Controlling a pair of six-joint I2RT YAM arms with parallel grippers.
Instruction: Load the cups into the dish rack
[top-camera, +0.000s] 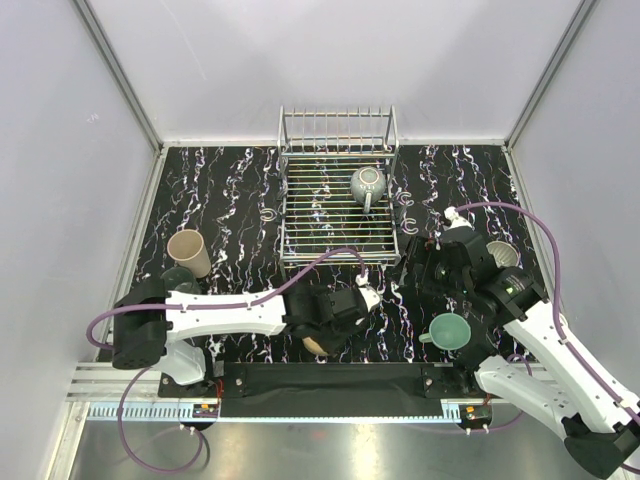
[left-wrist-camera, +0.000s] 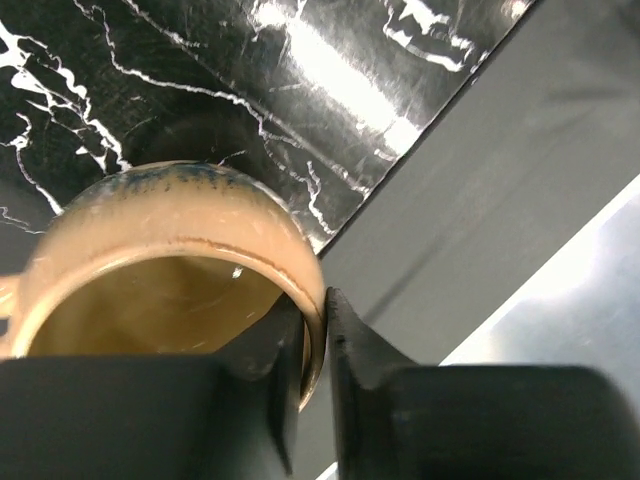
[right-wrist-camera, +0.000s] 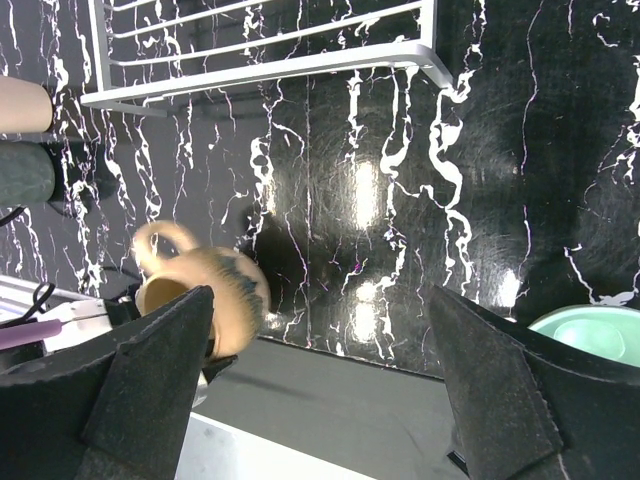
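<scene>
The dish rack (top-camera: 335, 205) stands at the back middle, and a grey-green cup (top-camera: 368, 183) lies on its grid. My left gripper (top-camera: 330, 325) is at the near edge of the mat, shut on the rim of a tan mug (top-camera: 317, 346). In the left wrist view the gripper (left-wrist-camera: 315, 335) has one finger inside the tan mug (left-wrist-camera: 170, 250) and one outside. My right gripper (top-camera: 425, 268) hangs open right of the rack's front corner. Its wrist view shows the gripper (right-wrist-camera: 320, 380) empty over the mat, the tan mug (right-wrist-camera: 215, 285) at left, and a teal cup (right-wrist-camera: 590, 335) at right.
A beige cup (top-camera: 189, 252) stands at the left with a dark cup (top-camera: 180, 280) just below it. The teal cup (top-camera: 450, 330) sits by the right arm, and a whitish cup (top-camera: 503, 255) is partly hidden behind it. A black bar (top-camera: 330, 378) runs along the table's near edge.
</scene>
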